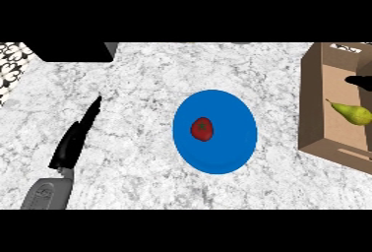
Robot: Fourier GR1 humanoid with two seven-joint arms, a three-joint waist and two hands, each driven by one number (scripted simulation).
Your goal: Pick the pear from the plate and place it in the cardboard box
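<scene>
Pear is what I check first: it lies on its side on the floor of the cardboard box, right of the plate and well apart from it. It is green-yellow, and its thin stem points back toward the plate. The box is brown and open-topped with flat walls, and its left wall stands between the plate and the pear. Farther from me than the pear, at the view's right edge, I see a black shape over the box's inside that I take for the right hand. So little of it shows that I cannot tell whether it is open or closed. The plate is round, smooth and bright blue, and carries a small dark red rounded fruit a little left of its middle. Left of the plate and apart from it, the left hand stretches out over the table, fingers straight and together, holding nothing. Its grey forearm trails toward the lower edge. The table is speckled grey-white stone. Beyond the plate to the left a flat black block sits at the far edge, with a black-and-white patterned patch left of it.
</scene>
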